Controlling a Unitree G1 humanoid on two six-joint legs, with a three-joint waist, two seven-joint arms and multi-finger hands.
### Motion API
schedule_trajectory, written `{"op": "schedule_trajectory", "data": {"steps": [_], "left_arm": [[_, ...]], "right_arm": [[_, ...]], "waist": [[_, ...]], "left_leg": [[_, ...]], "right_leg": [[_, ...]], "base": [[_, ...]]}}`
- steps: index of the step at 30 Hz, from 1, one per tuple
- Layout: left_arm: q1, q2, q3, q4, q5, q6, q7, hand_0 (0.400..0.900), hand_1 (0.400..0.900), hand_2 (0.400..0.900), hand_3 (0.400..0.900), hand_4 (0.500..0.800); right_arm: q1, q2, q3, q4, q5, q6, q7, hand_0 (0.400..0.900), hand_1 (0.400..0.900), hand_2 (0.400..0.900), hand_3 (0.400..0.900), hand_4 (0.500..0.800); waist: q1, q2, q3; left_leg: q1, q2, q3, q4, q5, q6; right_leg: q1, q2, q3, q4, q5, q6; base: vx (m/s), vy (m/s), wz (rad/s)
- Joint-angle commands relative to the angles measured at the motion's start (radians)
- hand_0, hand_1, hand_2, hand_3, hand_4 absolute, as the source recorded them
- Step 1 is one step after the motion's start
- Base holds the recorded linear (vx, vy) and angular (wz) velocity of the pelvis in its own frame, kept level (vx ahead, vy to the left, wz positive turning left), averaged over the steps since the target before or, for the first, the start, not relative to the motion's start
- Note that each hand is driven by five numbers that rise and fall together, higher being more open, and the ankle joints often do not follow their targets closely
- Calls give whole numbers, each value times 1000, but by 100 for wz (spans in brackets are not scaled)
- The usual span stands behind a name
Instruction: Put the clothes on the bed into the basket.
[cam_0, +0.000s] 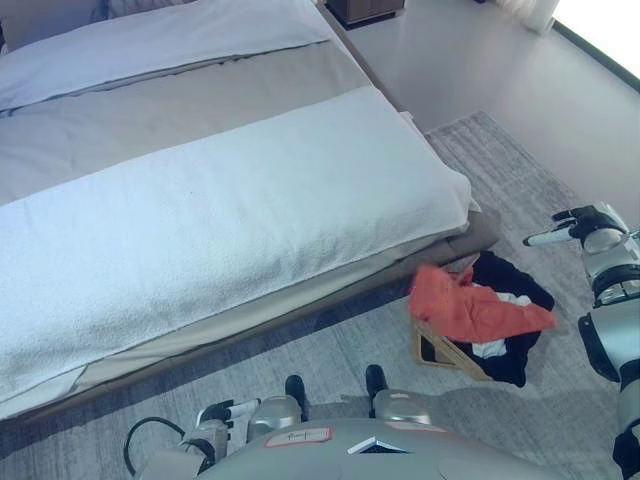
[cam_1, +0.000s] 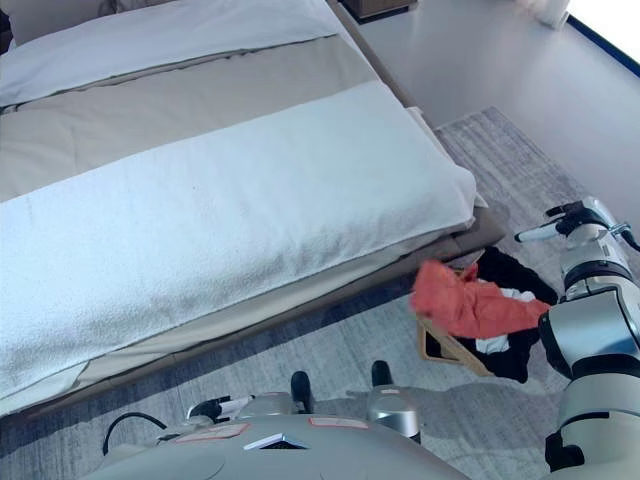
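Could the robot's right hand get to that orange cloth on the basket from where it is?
Probably yes. The right robot hand is raised beside the basket, and nothing lies between it and the orange cloth draped on top. It would only have to come down and inward.

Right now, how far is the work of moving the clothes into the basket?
It looks nearly finished. The orange garment and dark clothes lie over the basket on the floor. The bed shows no clothes. Neither robot hand visibly holds anything. Possibly nothing remains.
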Motion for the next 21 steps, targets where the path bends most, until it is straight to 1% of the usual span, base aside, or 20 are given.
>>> {"op": "schedule_trajectory", "data": {"steps": [1, 8, 11, 13, 15, 16, 18, 21], "left_arm": [[-53, 54, -28, 60, 38, -3, 9, 900, 900, 900, 900, 800], [-53, 59, -17, 60, 47, 1, 6, 900, 900, 900, 900, 800], [-52, 57, -1, 58, 50, 0, 10, 900, 900, 900, 900, 800], [-48, 51, 17, 58, 48, -2, 14, 900, 900, 900, 900, 800], [-44, 49, 36, 58, 50, -6, 18, 900, 900, 900, 900, 800], [-47, 43, 40, 59, 54, -6, 18, 900, 900, 900, 900, 800], [-46, 43, 38, 65, 86, -3, 14, 900, 900, 900, 900, 800], [-53, 41, 23, 78, 126, 3, 13, 900, 900, 900, 900, 800]], "right_arm": [[-119, -37, 43, 75, -27, -11, -43, 900, 900, 900, 900, 800], [-35, -31, -23, 87, -12, -8, -48, 900, 900, 900, 900, 800], [81, 2, -111, 53, 37, -19, -85, 900, 900, 900, 900, 800], [199, 63, -209, -8, 127, -41, -133, 900, 900, 900, 900, 800], [327, 133, -306, -52, 220, -69, -154, 900, 900, 900, 900, 800], [384, 182, -352, -60, 272, -80, -169, 900, 900, 900, 900, 800], [476, 269, -361, -43, 270, -87, -165, 900, 900, 900, 900, 800], [564, 385, -358, -10, 276, -81, -152, 900, 900, 900, 900, 800]], "waist": [[3, -55, -8], [7, -56, -17], [4, -50, -18], [-1, -44, -19], [-4, -38, -21], [-7, -34, -22], [-7, -29, -25], [-11, -23, -32]], "left_leg": [[6, 9, -63, -4, -33, -18], [8, 9, -66, -4, -36, -17], [11, 9, -66, -4, -38, -15], [11, 8, -65, -4, -40, -13], [12, 8, -65, -4, -42, -11], [12, 8, -66, -4, -42, -10], [12, 8, -68, -4, -43, -8], [10, 9, -73, -4, -43, -8]], "right_leg": [[14, -72, -68, 36, -6, 44], [26, -72, -76, 29, -9, 42], [29, -73, -77, 28, -9, 43], [30, -73, -76, 26, -11, 43], [30, -72, -79, 26, -14, 44], [31, -72, -82, 25, -15, 44], [32, -71, -88, 22, -17, 43], [34, -70, -95, 20, -20, 42]], "base": [[8, -16, 5], [1, -2, 0], [0, 0, 0], [0, 0, 0], [0, 0, 0], [2, -4, 6], [2, -7, 10], [7, -8, 13]]}}
